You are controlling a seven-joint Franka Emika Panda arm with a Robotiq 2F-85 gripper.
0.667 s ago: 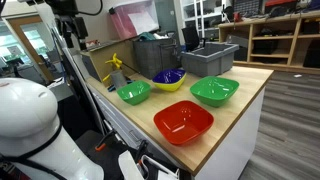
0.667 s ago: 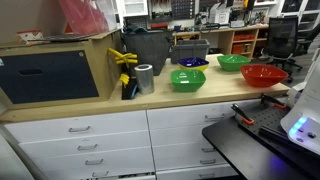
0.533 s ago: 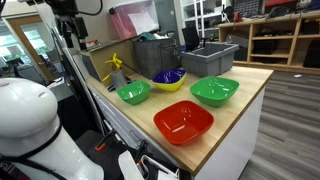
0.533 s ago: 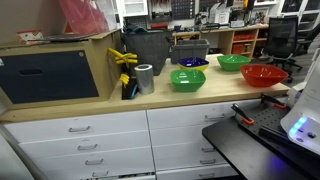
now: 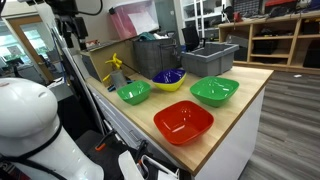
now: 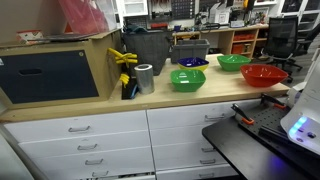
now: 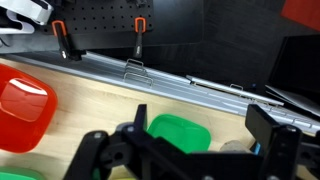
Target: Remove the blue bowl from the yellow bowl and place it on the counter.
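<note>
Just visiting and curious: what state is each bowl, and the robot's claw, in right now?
blue bowl: nested in the yellow bowl
yellow bowl: on the counter, holding it
red bowl: upright, empty
small green bowl: empty
large green bowl: empty
gripper: open, holding nothing

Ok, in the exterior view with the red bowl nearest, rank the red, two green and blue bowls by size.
1. red bowl, nearest the camera
2. big green bowl
3. small green bowl
4. blue bowl, farthest, inside the yellow bowl; order against 3 unsure
</note>
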